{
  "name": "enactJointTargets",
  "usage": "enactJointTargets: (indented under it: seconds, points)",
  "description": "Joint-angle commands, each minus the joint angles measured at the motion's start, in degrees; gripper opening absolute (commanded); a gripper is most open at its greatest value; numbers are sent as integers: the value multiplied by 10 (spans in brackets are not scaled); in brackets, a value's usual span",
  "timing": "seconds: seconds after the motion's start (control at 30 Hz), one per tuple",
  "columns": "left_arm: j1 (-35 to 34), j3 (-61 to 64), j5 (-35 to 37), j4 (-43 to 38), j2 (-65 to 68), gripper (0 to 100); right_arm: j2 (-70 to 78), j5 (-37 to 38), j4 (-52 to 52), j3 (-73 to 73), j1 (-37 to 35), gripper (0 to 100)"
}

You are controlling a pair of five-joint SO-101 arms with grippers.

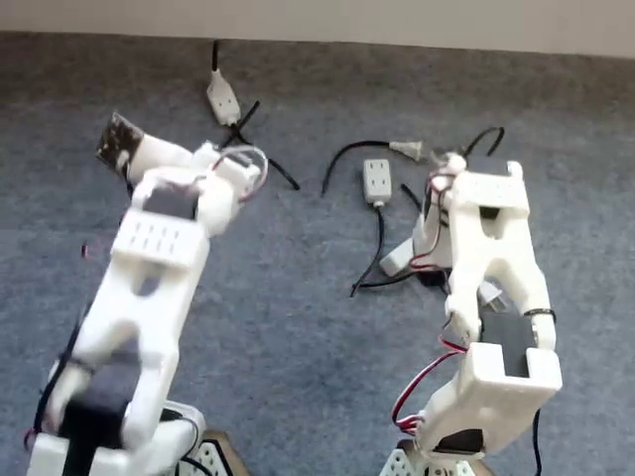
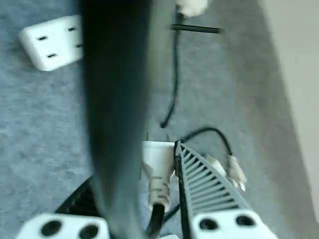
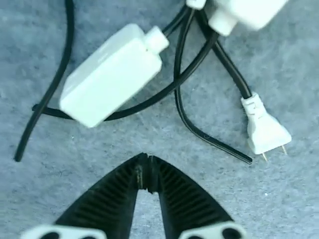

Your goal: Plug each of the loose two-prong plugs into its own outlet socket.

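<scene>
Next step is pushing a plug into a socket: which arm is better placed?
Left. The left hand grips a plug, prongs forward, with an outlet socket lying ahead. The right hand is shut on nothing; a second plug lies loose before it.

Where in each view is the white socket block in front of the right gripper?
High view: socket block beside the right arm.
Right wrist view: socket block ahead of the shut right gripper.
Left wrist view: a slotted block; I cannot tell whether it is the same.
Shared landmark: black cables on grey carpet.
</scene>
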Motion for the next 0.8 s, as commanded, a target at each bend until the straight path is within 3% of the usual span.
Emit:
enactJointTargets:
  seconds: [0.0, 0.13, 0.5, 0.77]
  points:
    - [-43, -160, -4, 105, 116, 8, -15, 0, -43, 44, 4, 7]
    - [-80, -271, -46, 190, 201, 8, -14, -1, -106, 109, 2, 7]
    - [-127, -469, -314, 354, 388, 7, -15, -109, -268, 216, 5, 7]
    - [-178, -665, -604, 404, 514, 7, -14, -119, -273, 218, 6, 7]
